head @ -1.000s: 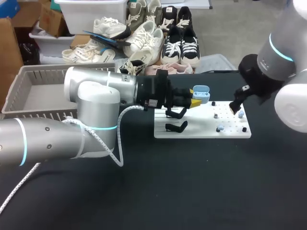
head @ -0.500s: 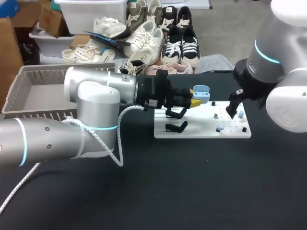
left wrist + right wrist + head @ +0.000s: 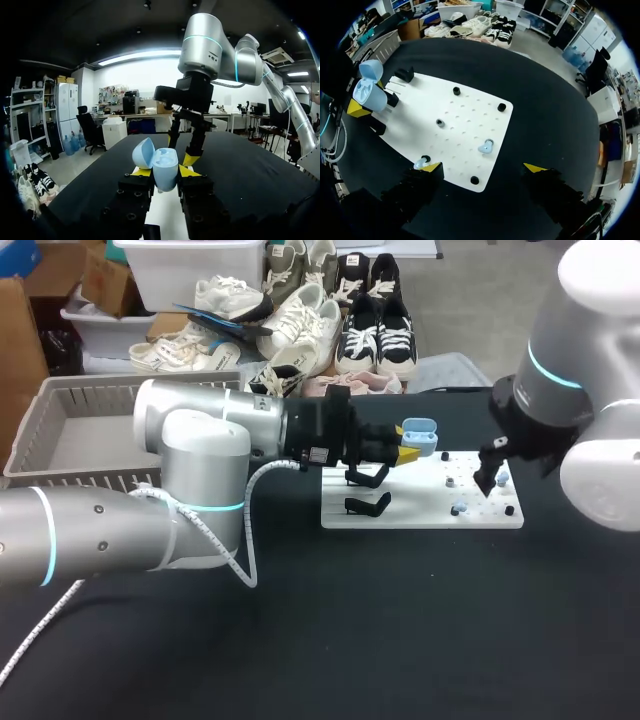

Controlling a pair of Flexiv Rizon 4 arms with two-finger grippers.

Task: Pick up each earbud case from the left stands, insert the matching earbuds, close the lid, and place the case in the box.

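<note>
A light blue earbud case (image 3: 420, 436) with its lid up is held above the white board (image 3: 400, 515), my left gripper (image 3: 405, 453) shut on it. In the left wrist view the case (image 3: 165, 162) sits between the yellow fingertips (image 3: 142, 171), with my right arm's fingers just beyond it. My right gripper (image 3: 487, 472) hangs open over the board's right part. In the right wrist view its gripper (image 3: 484, 167) is spread wide above two light blue earbuds (image 3: 486, 146) (image 3: 421, 163) lying on the board (image 3: 465, 112). The held case (image 3: 369, 92) shows at the board's far end.
Three empty black stands (image 3: 366, 477) (image 3: 368, 504) rise from the board's left part. Small black pegs (image 3: 456, 90) (image 3: 501, 107) dot the board. A grey basket (image 3: 60, 430) stands at the table's back left. Black tabletop spreads in front of the board.
My right arm has shifted slightly left and turned over the board's right part. The left arm and the case have stayed still.
</note>
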